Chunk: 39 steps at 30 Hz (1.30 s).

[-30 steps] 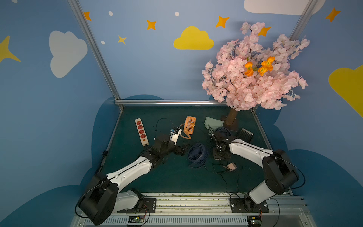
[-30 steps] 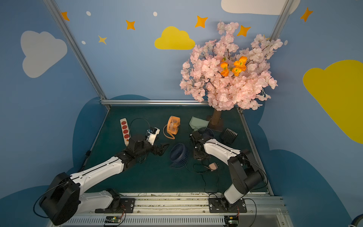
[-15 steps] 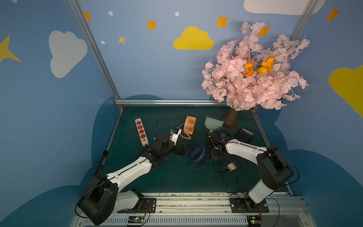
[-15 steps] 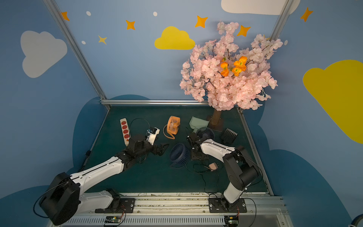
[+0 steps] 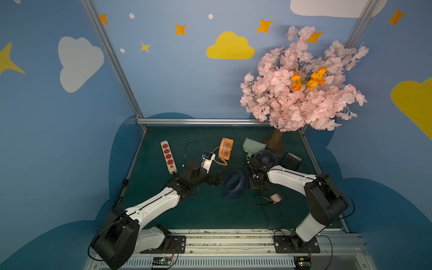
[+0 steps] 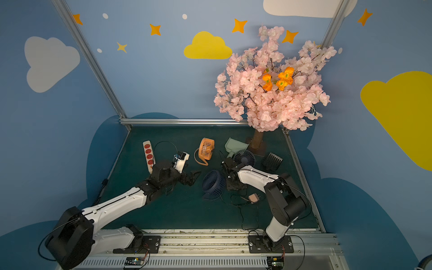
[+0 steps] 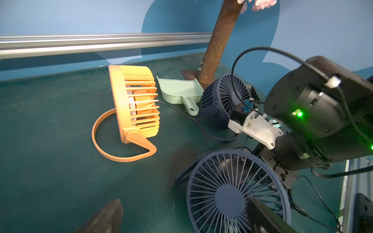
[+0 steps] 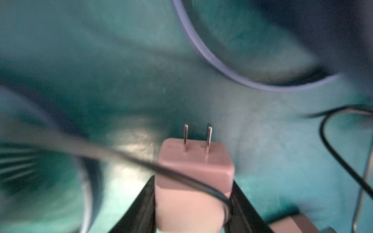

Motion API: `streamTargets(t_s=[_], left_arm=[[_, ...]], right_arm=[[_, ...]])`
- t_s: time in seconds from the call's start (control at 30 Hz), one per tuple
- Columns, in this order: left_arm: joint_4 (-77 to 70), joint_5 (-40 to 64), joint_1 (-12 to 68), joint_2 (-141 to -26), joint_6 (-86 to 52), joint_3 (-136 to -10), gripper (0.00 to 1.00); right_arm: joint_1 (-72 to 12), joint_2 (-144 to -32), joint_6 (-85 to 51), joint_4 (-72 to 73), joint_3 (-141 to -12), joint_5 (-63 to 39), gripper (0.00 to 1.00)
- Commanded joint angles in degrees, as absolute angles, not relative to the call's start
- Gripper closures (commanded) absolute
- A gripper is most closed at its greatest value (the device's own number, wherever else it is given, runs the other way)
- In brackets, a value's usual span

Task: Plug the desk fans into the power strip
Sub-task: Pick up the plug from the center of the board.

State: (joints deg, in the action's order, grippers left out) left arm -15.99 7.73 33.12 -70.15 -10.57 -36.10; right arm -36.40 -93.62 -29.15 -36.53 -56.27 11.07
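Enclosing the scene are blue walls (image 5: 187,81) painted with clouds and stars, which meet a dark green felt mat (image 5: 210,215) at an aluminium rail (image 5: 198,121). A pink artificial blossom tree (image 5: 301,84) fills the corner beyond the right claw (image 5: 257,185). The widest bare mat lies behind both claws, toward the arm bases. A smaller clear patch lies ahead of the left claw (image 5: 215,178), which is spread wide and holds nothing. A navy round wire-grille fan (image 5: 235,184) stands between the two claws, just beside each. The long white power strip (image 5: 168,156) with red sockets lies flat on the left claw's outer side, back by its wrist and close to the mat's edge. The left wrist view shows an orange slatted fan (image 7: 135,105) on a hoop stand ahead of that claw. Only the right wrist view reveals the right claw's black fingers (image 8: 145,201) pinching a pink square two-pronged plug (image 8: 193,171), with a thin black cord (image 8: 121,157) crossing it. In both top views another pink plug (image 5: 275,198) lies on the mat just beside that claw.
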Motion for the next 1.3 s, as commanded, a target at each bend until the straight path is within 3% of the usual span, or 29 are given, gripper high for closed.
streamTargets(t_s=[0.0, 0.2, 0.37, 0.53, 0.7, 1.03, 1.27], left_arm=[[-16.08, 12.62, 33.27, -68.38, -11.2, -40.13, 0.0], [-20.96, 21.0, 35.59, -71.54, -18.69, -44.96, 0.0], [-24.97, 25.13, 36.29, -77.89, -31.19, -49.98, 0.0], [-24.47, 26.41, 36.74, -83.58, -37.2, -54.87, 0.03], [-19.33, 27.54, 36.78, -87.67, -38.53, -57.71, 0.13], [-19.36, 24.08, 36.56, -90.86, -42.39, -57.84, 0.15], [-24.04, 20.66, 36.56, -91.6, -47.47, -56.25, 0.11]], right_arm=[[-34.97, -85.29, -28.56, -38.81, -58.44, 6.8, 0.54], [-27.57, -78.8, -29.7, -35.88, -61.94, -8.2, 0.54], [-24.76, -75.87, -27.19, -22.66, -60.73, -19.23, 0.53], [-24.61, -74.19, -23.93, -11.29, -57.93, -22.81, 0.53], [-24.54, -75.01, -23.34, -8.18, -57.63, -26.48, 0.52], [-24.93, -77.29, -18.92, -10.21, -56.85, -34.07, 0.52], [-27.71, -78.78, -13.97, -14.08, -57.95, -33.02, 0.53]])
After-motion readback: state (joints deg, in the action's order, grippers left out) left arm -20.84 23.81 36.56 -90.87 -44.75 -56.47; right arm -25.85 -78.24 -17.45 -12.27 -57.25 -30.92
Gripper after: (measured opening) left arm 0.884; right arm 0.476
